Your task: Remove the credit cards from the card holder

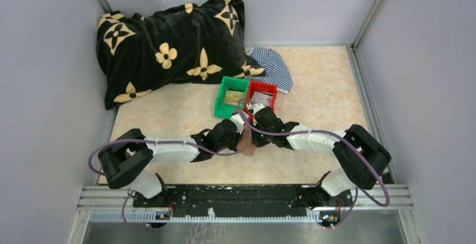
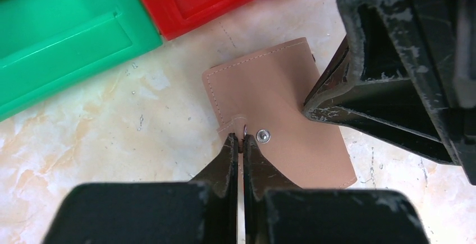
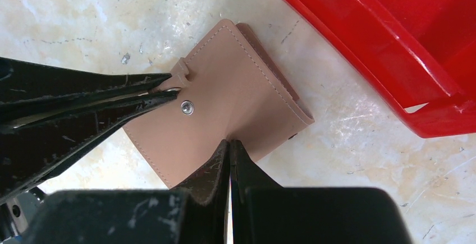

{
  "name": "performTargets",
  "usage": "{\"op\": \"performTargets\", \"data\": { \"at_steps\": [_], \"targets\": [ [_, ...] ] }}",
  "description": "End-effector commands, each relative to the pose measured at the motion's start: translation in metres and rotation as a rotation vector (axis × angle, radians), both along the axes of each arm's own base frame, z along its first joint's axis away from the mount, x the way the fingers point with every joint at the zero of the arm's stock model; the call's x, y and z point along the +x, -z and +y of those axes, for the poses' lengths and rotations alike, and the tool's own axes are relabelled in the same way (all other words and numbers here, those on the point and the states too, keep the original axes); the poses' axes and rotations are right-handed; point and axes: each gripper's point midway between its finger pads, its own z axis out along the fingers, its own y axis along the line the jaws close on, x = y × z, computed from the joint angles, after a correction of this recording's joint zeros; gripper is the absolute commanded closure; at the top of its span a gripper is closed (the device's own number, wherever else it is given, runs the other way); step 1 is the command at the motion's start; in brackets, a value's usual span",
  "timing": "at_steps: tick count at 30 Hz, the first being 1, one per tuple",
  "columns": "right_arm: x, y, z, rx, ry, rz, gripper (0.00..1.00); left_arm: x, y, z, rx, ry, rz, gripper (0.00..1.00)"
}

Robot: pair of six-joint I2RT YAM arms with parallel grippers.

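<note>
The card holder (image 2: pixel 275 109) is a tan-brown leather wallet with a metal snap, folded shut on the table just in front of the bins. My left gripper (image 2: pixel 239 137) is shut on its small snap tab at the left edge. My right gripper (image 3: pixel 230 143) is shut and presses its fingertips down on top of the wallet; it also shows in the left wrist view (image 2: pixel 314 109). In the top view the wallet (image 1: pixel 247 141) lies between both grippers. No cards stick out of the wallet. Card-like flat pieces lie in the green bin (image 1: pixel 234 97) and the red bin (image 1: pixel 260 98).
The green bin (image 1: pixel 222 106) and red bin (image 1: pixel 273 89) stand side by side just beyond the wallet. A dark flower-patterned cushion (image 1: pixel 168 47) and a striped cloth (image 1: pixel 272 67) lie at the back. Grey walls close in left, right and back.
</note>
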Motion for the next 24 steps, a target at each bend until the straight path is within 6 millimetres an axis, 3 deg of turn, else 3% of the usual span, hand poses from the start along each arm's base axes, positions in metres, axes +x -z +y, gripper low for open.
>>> {"op": "performTargets", "data": {
  "at_steps": [1, 10, 16, 24],
  "targets": [
    [-0.013, 0.019, -0.004, -0.016, -0.002, 0.067, 1.00, -0.001, -0.014, 0.001, -0.064, -0.036, 0.032, 1.00],
    [-0.011, 0.019, -0.005, -0.012, 0.003, 0.069, 1.00, 0.005, -0.028, 0.020, -0.094, -0.111, 0.037, 1.00],
    [-0.011, 0.019, -0.010, -0.022, 0.016, 0.068, 1.00, 0.007, -0.019, 0.044, -0.070, -0.232, 0.087, 1.00],
    [-0.006, 0.013, -0.014, -0.034, 0.014, 0.046, 1.00, -0.006, 0.003, 0.083, -0.042, -0.488, 0.210, 1.00]
  ]
}}
